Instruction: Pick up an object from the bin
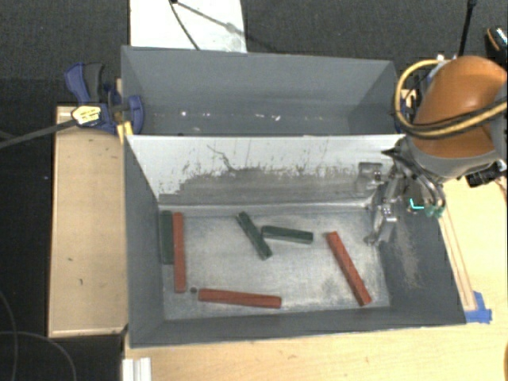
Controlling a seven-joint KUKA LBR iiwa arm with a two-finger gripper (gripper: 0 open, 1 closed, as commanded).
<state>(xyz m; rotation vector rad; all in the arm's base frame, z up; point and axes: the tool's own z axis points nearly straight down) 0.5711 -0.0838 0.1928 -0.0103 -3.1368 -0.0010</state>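
Lying just left of seemingly open fingers (pixel 379 230): slanted red stick (pixel 348 267).

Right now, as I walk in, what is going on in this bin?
A robot arm reaches in from the right, and its gripper hangs near the right wall of the grey bin. The closest thing to it is a slanted red bar, lying on the floor just to its left. Two dark green bars lie close together in the middle. Two more red bars and another green bar lie further left. Every bar lies flat on the floor.
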